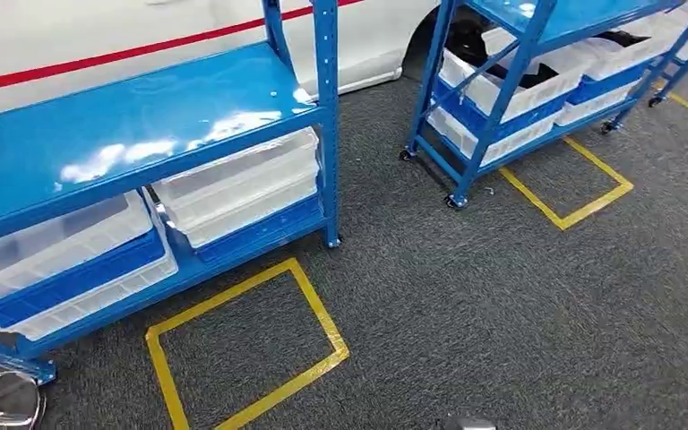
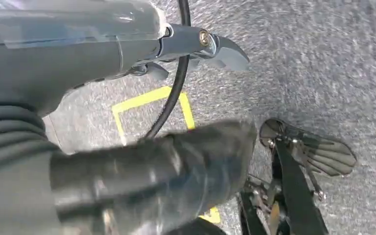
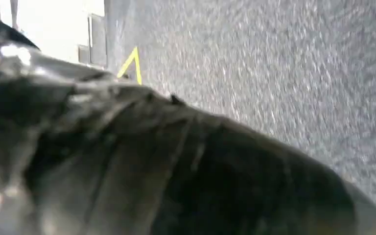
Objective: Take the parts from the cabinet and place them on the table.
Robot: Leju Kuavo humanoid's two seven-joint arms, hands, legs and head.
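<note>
Blue cabinet stands well apart from the left hand; both hands are open.

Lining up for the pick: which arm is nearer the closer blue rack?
Left. The left arm hangs over open floor; the right arm sits beyond the yellow floor square, farther off.
</note>
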